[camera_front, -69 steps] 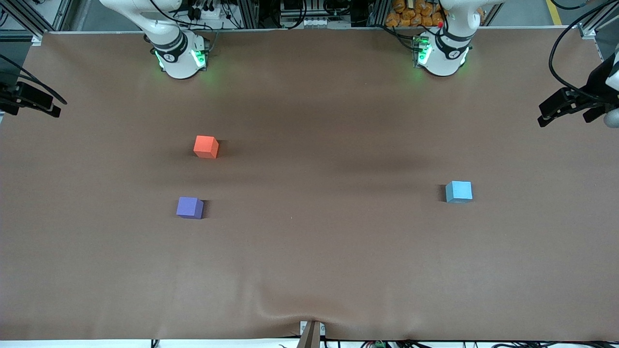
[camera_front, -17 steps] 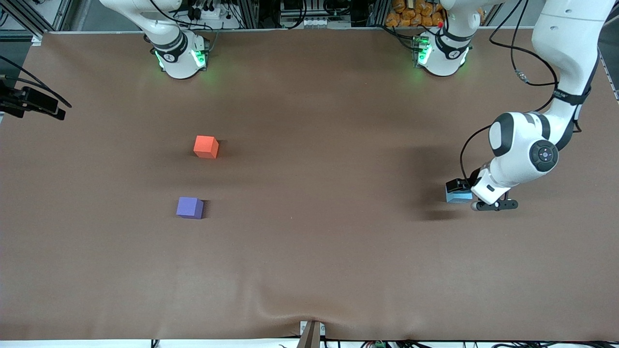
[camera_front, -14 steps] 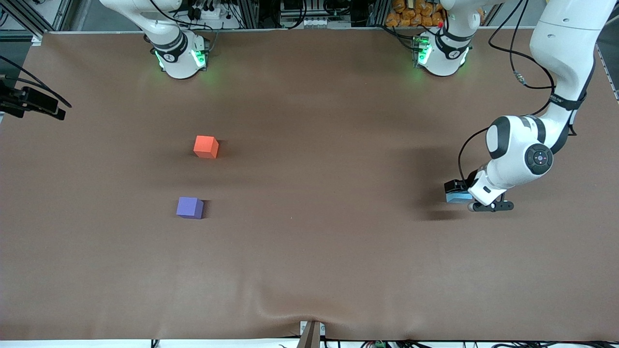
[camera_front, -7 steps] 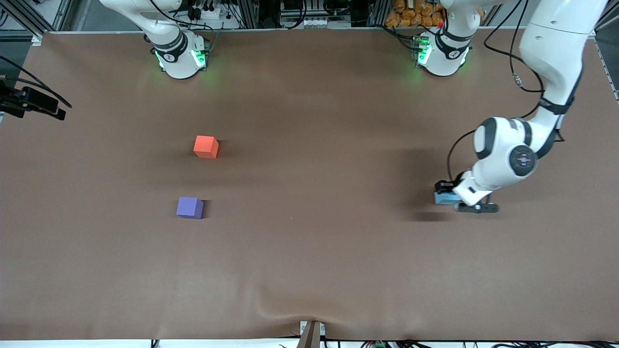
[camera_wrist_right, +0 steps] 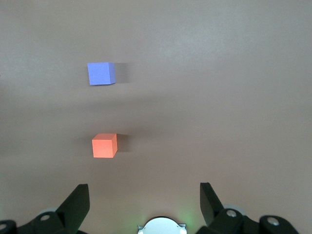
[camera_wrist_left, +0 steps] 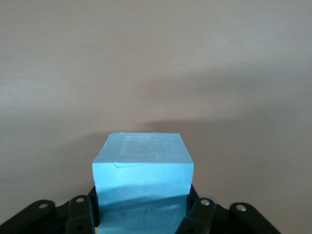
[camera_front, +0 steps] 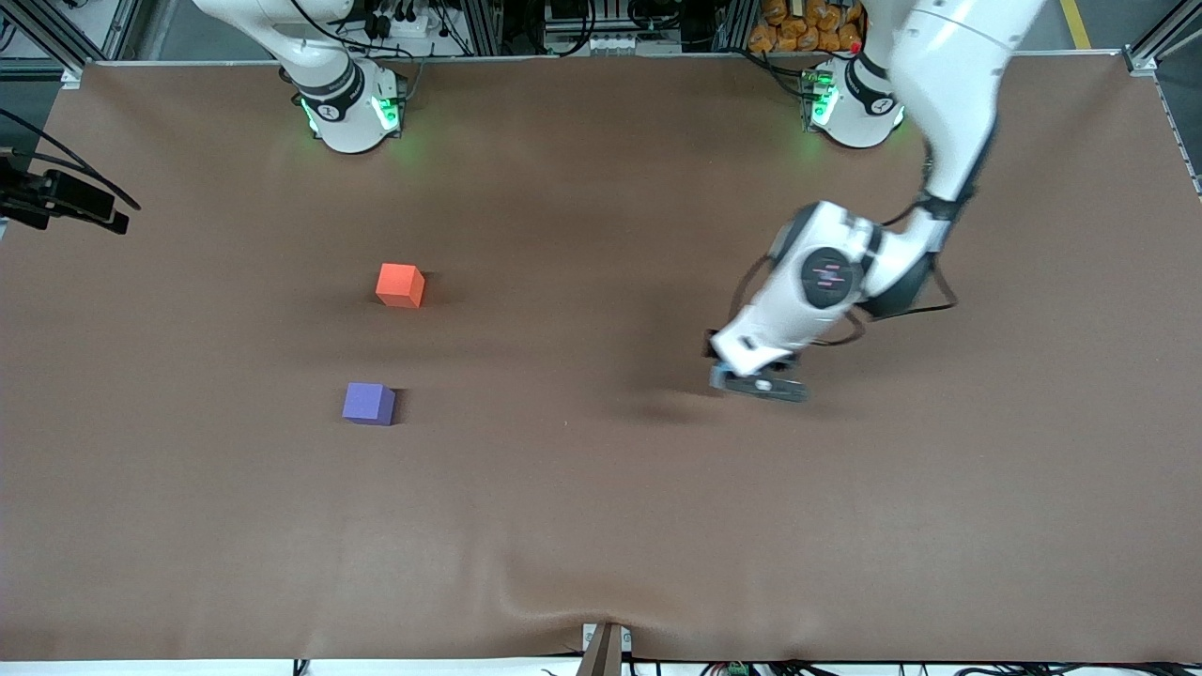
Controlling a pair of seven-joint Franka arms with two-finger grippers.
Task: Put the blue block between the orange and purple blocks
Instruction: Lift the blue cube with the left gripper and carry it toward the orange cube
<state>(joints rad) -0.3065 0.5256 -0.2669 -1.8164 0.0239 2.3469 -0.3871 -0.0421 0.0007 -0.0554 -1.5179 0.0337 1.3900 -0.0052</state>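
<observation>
Left claw (camera_front: 751, 380) clamping blue block (camera_wrist_left: 141, 183), hanging over mid-worktop (camera_front: 601, 526). Orange block (camera_front: 399, 284) sitting at 12 o'clock of purple block (camera_front: 368, 404), apart. Right claw (camera_wrist_right: 141, 200) waiting, fingers spread apart.

Matt foam-like blue block (camera_wrist_left: 141, 168); matt brown table (camera_front: 601, 526).
</observation>
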